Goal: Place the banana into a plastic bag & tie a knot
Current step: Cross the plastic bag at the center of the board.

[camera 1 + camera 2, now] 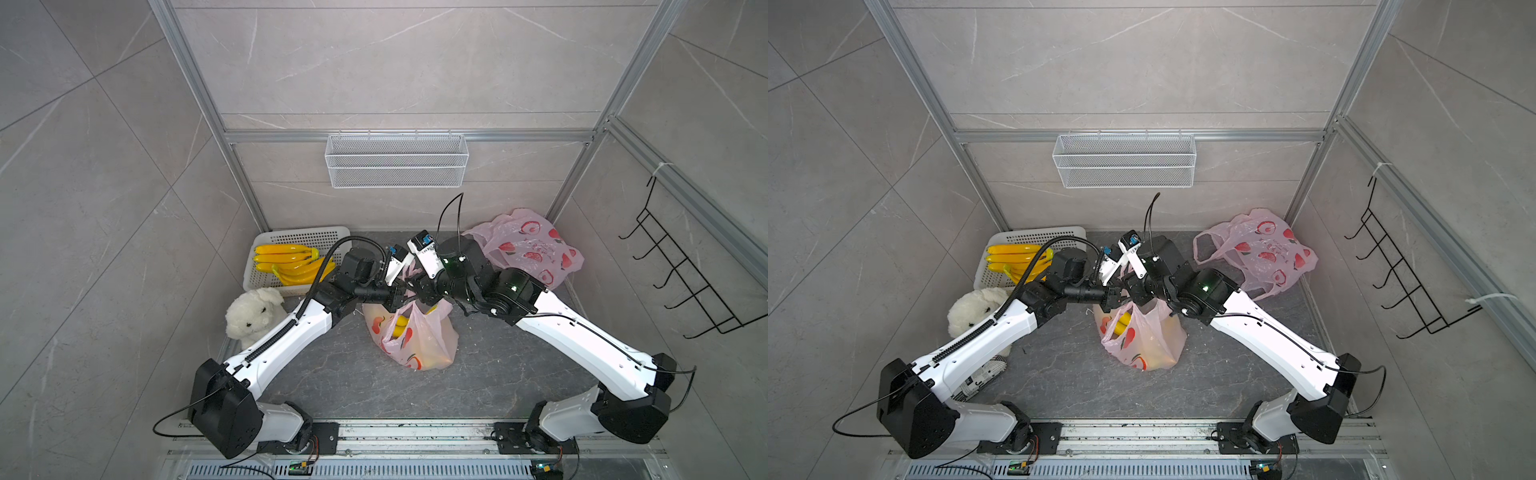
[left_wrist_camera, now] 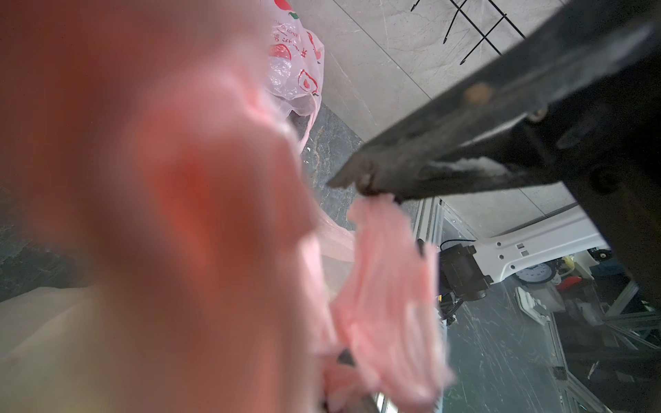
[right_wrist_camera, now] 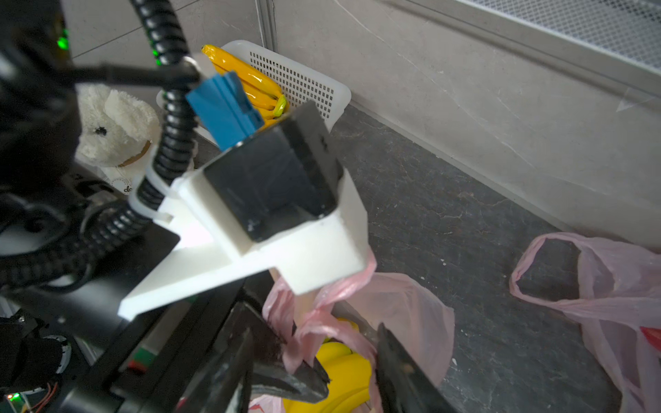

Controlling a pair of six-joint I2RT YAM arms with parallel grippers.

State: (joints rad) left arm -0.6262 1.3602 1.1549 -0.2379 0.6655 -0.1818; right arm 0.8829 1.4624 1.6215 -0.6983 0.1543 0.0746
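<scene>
Banana (image 1: pixel 400 326) inside pink bag (image 1: pixel 419 345), middle of desk (image 1: pixel 332 382). My left fingers (image 2: pixel 372 178) clamp handle strip (image 2: pixel 390 271); right fingers (image 3: pixel 352 352) half apart around twisted handle (image 3: pixel 322 321). I fear that loose hold lets strand slip, loop collapses.

the counter (image 1: pixel 353 386) is a dark grey slab with pale marbled veins, scuffed in places. in its far left corner sits a white slotted basket (image 1: pixel 299 239). just in front of the basket, at the counter's left edge, sits a white plush toy (image 1: pixel 253 313). in a top view a folded printed paper (image 1: pixel 984 372) lies on the counter just beside the toy, on its near side. a pink plastic bag (image 1: pixel 415 336) with red fruit prints stands near the middle of the counter, bulging. a second pink bag (image 1: pixel 528 249) with the same prints lies slumped in the far right corner, well apart from the first.
</scene>
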